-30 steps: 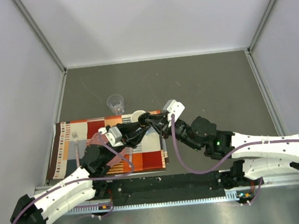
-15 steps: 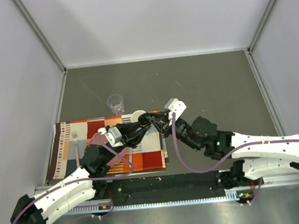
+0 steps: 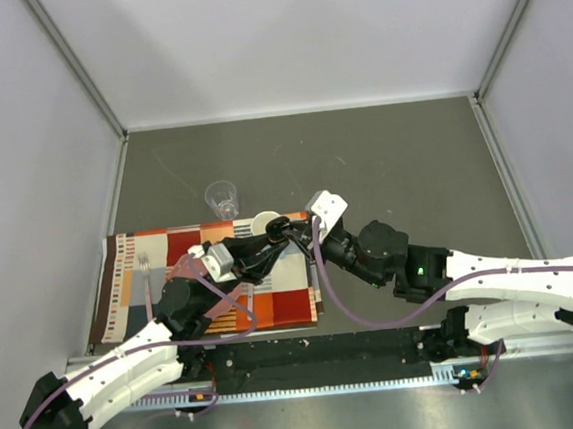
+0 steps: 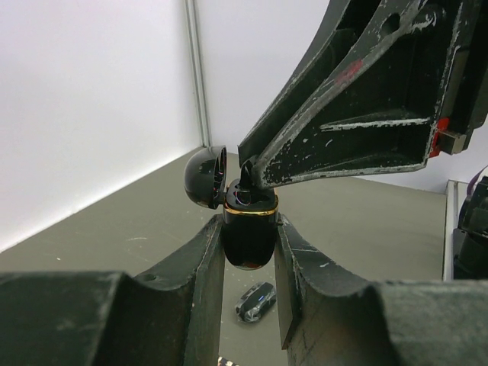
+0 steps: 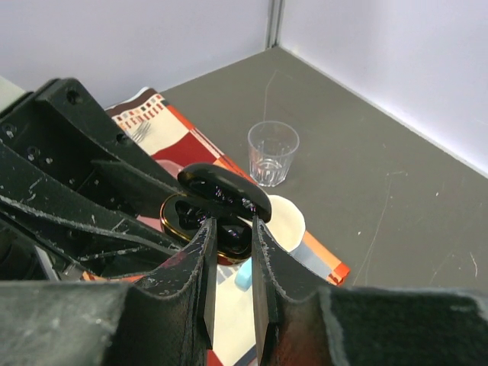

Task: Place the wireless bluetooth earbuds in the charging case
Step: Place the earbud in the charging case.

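My left gripper point(image 4: 249, 229) is shut on the black charging case point(image 4: 248, 236), which has a gold rim, and holds it upright above the placemat. Its lid point(image 4: 204, 177) stands open to the far side. My right gripper point(image 5: 229, 229) reaches in from the right, its fingertips right over the case's open top point(image 5: 191, 217). It is shut on a small black earbud point(image 4: 247, 177) whose lower end touches the case's cavity. In the top view both grippers meet near the mat's far edge, left gripper point(image 3: 272, 240) and right gripper point(image 3: 293, 232). Other earbuds are hidden.
A striped red, orange and white placemat point(image 3: 152, 286) lies at the near left with a fork point(image 3: 145, 277) on it. A white mug point(image 5: 286, 217) sits just beyond the case. A clear glass point(image 3: 222, 197) stands on the grey table behind it. A small light-blue piece point(image 5: 244, 273) lies below the fingers.
My right gripper has shifted a little to the left, closer over the open case. The left arm and the case have stayed put.
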